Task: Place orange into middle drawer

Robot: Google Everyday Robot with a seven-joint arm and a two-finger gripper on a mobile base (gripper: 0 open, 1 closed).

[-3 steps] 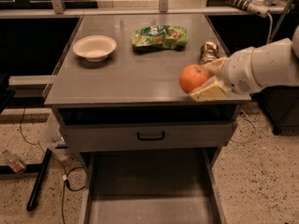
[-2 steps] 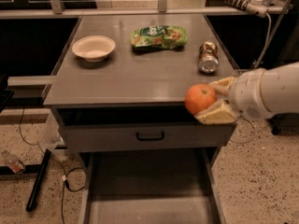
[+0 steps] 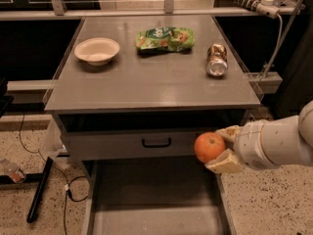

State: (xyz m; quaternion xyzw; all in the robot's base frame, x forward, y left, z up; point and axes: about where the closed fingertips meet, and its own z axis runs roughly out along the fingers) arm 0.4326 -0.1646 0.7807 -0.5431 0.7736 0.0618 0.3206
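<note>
Reaching in from the right, the white arm (image 3: 279, 143) lies nearly level, just below the desk (image 3: 146, 89) top. Its hand (image 3: 224, 149) pinches the orange (image 3: 209, 147) between two pale fingers (image 3: 228, 131), one above, one beneath. The orange hangs over the right side of the open middle drawer (image 3: 151, 212), clear of its floor.

End effector (image 3: 224, 149) with orange (image 3: 209, 147) above middle drawer (image 3: 146, 199), right side

White rounded arm (image 3: 279, 143), cream-padded gripper (image 3: 224, 149) at lower right
</note>
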